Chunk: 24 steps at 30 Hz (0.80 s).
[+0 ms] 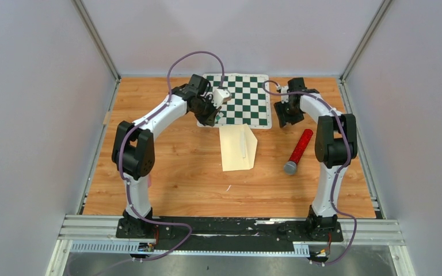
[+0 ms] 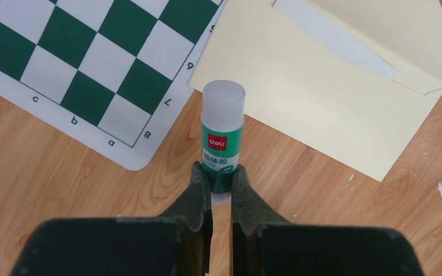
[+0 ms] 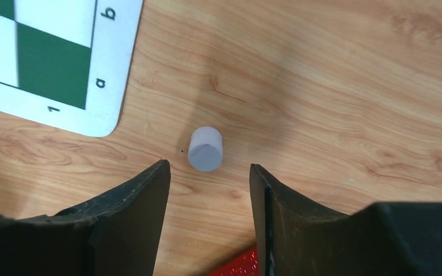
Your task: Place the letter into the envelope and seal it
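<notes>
Left gripper (image 2: 221,172): jaws pinching base of green-white glue stick (image 2: 223,132), stick upright between chessboard (image 2: 63,63) corner and envelope (image 2: 299,86).
Envelope: flat on table (image 1: 167,172), flap open, just beyond left fingertips, not touching.
White strip at its mouth; cannot tell whether it is the letter.
Right gripper (image 3: 208,167): jaws spread above small pale cylinder (image 3: 206,148), well apart from envelope.

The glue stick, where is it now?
In the left wrist view, the left hand grips the glue stick by its base, above the table, between the chessboard corner and the envelope.
</notes>
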Available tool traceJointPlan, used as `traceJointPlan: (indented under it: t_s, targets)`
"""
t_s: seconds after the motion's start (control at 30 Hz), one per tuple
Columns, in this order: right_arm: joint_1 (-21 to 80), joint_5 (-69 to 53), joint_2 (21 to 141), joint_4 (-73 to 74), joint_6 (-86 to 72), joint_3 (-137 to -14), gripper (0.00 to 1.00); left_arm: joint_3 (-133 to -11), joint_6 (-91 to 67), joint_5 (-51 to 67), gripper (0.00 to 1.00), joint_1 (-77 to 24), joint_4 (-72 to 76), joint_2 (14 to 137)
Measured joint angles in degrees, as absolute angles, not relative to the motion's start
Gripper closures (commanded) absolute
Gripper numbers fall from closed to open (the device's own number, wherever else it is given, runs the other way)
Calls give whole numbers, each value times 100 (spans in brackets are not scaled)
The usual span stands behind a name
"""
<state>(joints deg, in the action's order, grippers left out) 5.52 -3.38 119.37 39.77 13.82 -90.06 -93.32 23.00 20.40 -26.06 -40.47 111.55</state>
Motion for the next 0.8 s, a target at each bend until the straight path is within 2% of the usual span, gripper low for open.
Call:
traceJointPlan:
  t_s: [0.23, 0.37, 0.53, 0.7, 0.8]
  targets:
    - [303, -528, 11762, 4709, 1168, -10429, 46, -10127, 1970, 2224, 100, -2418, -4226, 11155]
    - [161, -1299, 11319, 4497, 652, -11096, 49, -10989, 1608, 2652, 100, -2268, -4040, 11153]
    - [237, -2967, 10650, 3092, -567, -10969, 54, -11144, 945, 3310, 100, -2204, -2974, 10886]
    - [620, -4399, 10530, 1225, -1623, -10713, 46, -10683, 128, 4215, 100, -2174, -1334, 10477]
    - [823, -5118, 10619, 342, -2169, -10720, 45, -10606, -346, 4670, 100, -2123, -532, 10425]
